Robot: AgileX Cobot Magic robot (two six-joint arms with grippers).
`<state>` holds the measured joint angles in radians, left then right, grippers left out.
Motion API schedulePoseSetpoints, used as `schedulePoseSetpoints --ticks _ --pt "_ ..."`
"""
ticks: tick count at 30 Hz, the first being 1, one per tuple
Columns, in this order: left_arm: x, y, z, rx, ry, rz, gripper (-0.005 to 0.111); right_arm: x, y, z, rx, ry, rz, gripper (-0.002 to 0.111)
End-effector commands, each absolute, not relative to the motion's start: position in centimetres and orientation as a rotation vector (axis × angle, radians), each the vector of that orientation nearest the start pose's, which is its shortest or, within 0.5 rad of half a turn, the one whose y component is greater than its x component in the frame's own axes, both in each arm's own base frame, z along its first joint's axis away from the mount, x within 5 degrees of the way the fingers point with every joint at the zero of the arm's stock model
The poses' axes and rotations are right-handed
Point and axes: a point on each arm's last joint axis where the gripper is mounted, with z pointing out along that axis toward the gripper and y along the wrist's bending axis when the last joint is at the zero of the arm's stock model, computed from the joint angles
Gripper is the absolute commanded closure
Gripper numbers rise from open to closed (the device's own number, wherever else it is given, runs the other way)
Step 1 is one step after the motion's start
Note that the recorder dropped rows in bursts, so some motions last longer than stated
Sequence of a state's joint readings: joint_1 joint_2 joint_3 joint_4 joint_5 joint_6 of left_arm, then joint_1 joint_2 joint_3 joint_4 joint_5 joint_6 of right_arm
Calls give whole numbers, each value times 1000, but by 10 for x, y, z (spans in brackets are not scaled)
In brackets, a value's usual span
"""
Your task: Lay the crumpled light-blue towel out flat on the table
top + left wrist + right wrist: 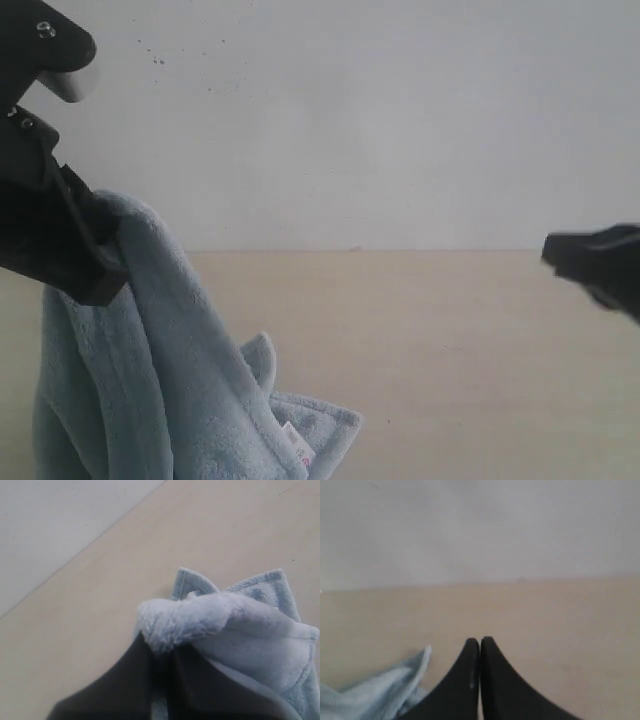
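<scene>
The left claw (100, 270) is gripping the towel (170, 380) at the left side of the exterior view. Its jaws are clamped on a bunched fold of the fleecy cloth, and it is holding this fold up above the table (450, 350). From the grip the towel is hanging down in thick soft folds toward the lower left of the frame. Its lower part is lying crumpled on the table, with a small white tag (297, 445) showing near the bottom edge. The right claw (565, 255) is hovering at the right edge of the frame, well apart from the towel. In the right wrist view its jaws are pressing together with nothing between them (so it is carrying nothing).

The towel is looking light and very limp. It is bending wherever it is not supported, so it will probably drape and fold over itself rather than slide flat. The fleecy pile is likely giving good friction, so slipping out of the jaws does not seem a big danger. I am judging that the best place to take hold is the stitched hem (260, 580), close to a free corner, because it is firmer than the middle. The right claw would first need to part its jaws.
</scene>
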<state>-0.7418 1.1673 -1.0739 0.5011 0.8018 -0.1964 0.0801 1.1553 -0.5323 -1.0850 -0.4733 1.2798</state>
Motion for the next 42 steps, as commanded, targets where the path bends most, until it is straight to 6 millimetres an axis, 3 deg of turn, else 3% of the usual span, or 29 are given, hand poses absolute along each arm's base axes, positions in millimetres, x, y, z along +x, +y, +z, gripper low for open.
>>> schedulePoseSetpoints --ticks 1,2,4,9,15,17,19,25,28,29,32,34,35,36,37,39,40,42 --pt "198 -132 361 837 2089 187 103 246 81 215 -254 2090 986 108" --pt "198 -131 362 838 2086 207 103 247 93 203 -394 2123 1092 108" --pt "200 -129 363 814 2077 240 103 254 108 188 -441 2204 1195 108" --pt "206 -121 360 783 2095 365 103 273 141 161 -640 2432 1093 108" --pt "231 -110 345 639 2182 452 103 298 162 169 -659 2380 914 108" --pt "237 -110 338 640 2209 475 103 309 164 176 -645 2341 794 108" --pt "244 -109 330 639 2245 506 103 322 160 177 -671 2286 568 108" --pt "259 -92 310 590 2378 627 103 343 134 185 -688 2106 -324 108" --pt "266 -85 303 552 2420 631 103 343 131 194 -609 2078 -519 108" --pt "267 -84 301 548 2428 637 103 342 136 195 -631 2096 -490 108" --pt "273 -82 296 544 2442 644 103 332 176 188 -747 2244 -18 108" --pt "282 -78 292 534 2424 614 103 326 183 178 -804 2357 -3 108" --pt "291 -73 288 497 2412 582 103 324 186 171 -867 2497 8 108" --pt "298 -65 282 425 2428 567 103 321 192 167 -956 2692 181 108" --pt "300 -60 279 391 2450 565 103 319 200 170 -979 2759 371 108" --pt "304 -51 273 333 2488 546 103 320 211 180 -1052 2762 638 108" --pt "306 -48 271 315 2493 531 103 322 214 182 -1053 2744 678 108" --pt "308 -46 269 273 2502 472 103 333 212 184 -1008 2683 565 108"
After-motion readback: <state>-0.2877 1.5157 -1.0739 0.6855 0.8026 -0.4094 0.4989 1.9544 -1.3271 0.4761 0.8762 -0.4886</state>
